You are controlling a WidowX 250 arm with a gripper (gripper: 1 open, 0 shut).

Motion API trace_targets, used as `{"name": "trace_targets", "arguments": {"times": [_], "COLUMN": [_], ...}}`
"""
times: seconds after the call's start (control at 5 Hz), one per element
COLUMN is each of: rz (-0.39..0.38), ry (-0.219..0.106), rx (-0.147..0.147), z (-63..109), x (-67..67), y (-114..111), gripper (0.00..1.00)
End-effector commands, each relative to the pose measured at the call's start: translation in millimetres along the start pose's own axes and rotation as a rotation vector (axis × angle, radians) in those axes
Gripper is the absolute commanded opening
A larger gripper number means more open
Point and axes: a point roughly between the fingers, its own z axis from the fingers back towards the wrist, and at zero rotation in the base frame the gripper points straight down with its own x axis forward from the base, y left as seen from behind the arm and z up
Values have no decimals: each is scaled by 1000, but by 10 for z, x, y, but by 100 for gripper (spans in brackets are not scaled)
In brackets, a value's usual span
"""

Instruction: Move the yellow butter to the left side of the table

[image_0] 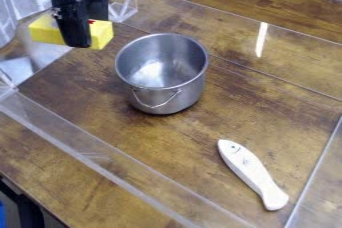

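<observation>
The yellow butter (60, 31) is a bright-yellow block held off the table (254, 92) at the far left of the camera view. My black gripper (80, 32) comes down from the top edge and is shut on it, covering the block's middle so that yellow shows on both sides of the fingers. The block hangs to the left of the pot, close to the clear left wall. Its label is hidden.
A steel pot (160, 72) with a wire handle stands left of centre. A white spatula-like utensil (251, 172) lies at the front right. Clear plastic walls (80, 147) edge the tabletop on the front and left.
</observation>
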Motion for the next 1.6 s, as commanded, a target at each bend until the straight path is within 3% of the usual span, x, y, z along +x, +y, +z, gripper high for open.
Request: {"name": "trace_targets", "arguments": {"times": [0.0,0.2,0.4,0.6,0.8,1.2,1.4], "rz": [-24,11,-20,-111,-136,-110,-166], "ry": [-9,-4,-20,-45,-65,-96,-126], "rx": [-54,-46,-40,-32,-22,-6,-1], "z": [166,148,157,76,0,-144,-325], "x": [136,83,-1,-4,-19,-185,-156], "y": [44,92,122,145,112,86,-57], "gripper": [0,0,100,100,100,100,100]}}
